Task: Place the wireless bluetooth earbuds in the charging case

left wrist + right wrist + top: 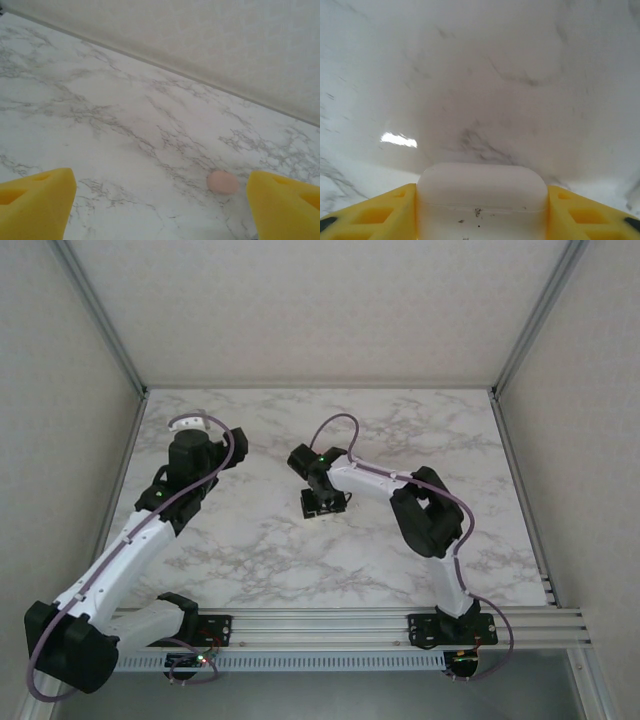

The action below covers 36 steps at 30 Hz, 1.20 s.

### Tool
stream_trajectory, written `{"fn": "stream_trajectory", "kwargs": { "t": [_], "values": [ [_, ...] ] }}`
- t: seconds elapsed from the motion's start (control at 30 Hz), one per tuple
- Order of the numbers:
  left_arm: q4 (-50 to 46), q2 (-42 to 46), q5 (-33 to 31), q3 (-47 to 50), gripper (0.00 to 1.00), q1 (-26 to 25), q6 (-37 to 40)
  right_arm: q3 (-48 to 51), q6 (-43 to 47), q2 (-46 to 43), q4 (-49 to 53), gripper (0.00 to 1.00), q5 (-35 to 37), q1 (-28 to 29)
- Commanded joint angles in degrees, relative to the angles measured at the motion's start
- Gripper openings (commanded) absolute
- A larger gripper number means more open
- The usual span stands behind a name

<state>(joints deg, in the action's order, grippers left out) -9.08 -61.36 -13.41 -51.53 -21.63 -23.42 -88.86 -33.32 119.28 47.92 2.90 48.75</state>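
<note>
**Fig.** Two-arm rig at a marble table (250, 560), three views.

**(a) Top view.** L arm (140, 535) reaches toward the table's back-left quarter. R arm (430, 510) folds inward, so R gripper (323, 502) points down near table ctr. Both bases sit on the rail (330, 625) along the table's near edge.

**(b) L wrist view.** L gripper (161, 192): yellow fingers (35, 202) stand wide apart w/ nothing gripped btw them. One salmon-pink earbud (223, 182) lies on the table inside that gap, just beside the finger at view-right. A thin strip of marble shows btw bud & finger, so no contact. The wall (225, 40) rises from the table's far edge, well beyond the bud.

**(c) R wrist view.** R gripper (481, 192) is clamped on the white charging case (480, 175), one yellow pad (370, 215) flush against each side. The case is rounded, w/ lid down. The seam (445, 204) runs across its face as a thin line, w/ a few dark specks (477, 212) just below it. Cannot tell whether the case rests on the table or hangs clear of it. The table beyond is blurred, w/ a bright glare spot (399, 140).
</note>
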Motion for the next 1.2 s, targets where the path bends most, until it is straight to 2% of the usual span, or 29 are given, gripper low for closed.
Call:
{"fn": "stream_trajectory", "kwargs": {
  "t": [0.0,0.13,0.3,0.5,0.67,0.73,0.87,1.07,1.17],
  "values": [
    [0.8,-1.0,2.1,-1.9,0.87,0.4,-1.6,3.8,-9.7,-2.2,-2.2,0.57,0.2,2.9],
    [0.6,-1.7,2.7,-2.3,0.87,0.4,-1.5,6.1,-13.0,-2.6,-2.3,0.61,-0.8,4.3],
    [0.4,-1.3,2.0,-2.0,0.87,0.4,-1.3,8.8,-14.3,-4.8,-5.1,0.69,-7.8,4.7],
    [0.4,-1.6,1.8,-2.1,0.87,0.4,-1.6,11.4,-15.7,-8.3,-8.2,0.73,-14.6,4.8],
    [0.2,-1.6,1.7,-2.2,0.87,0.4,-1.7,12.0,-13.5,-11.6,-9.1,0.73,-20.1,4.9],
    [-0.4,-1.6,1.5,-2.7,0.87,0.4,-1.6,11.9,-12.1,-13.5,-4.8,0.74,-16.7,4.9],
    [0.0,-0.9,0.6,-2.0,0.87,0.4,-1.4,16.4,0.0,-18.8,-7.0,0.76,-6.8,4.2],
    [0.4,-1.1,1.0,-2.0,0.87,0.4,-1.9,24.6,23.8,-19.1,-23.9,0.8,-3.8,4.4],
    [0.0,-0.6,0.7,-2.1,0.87,0.4,-1.4,28.4,29.9,-19.6,-30.4,0.83,-4.0,4.4]
  ]
}}
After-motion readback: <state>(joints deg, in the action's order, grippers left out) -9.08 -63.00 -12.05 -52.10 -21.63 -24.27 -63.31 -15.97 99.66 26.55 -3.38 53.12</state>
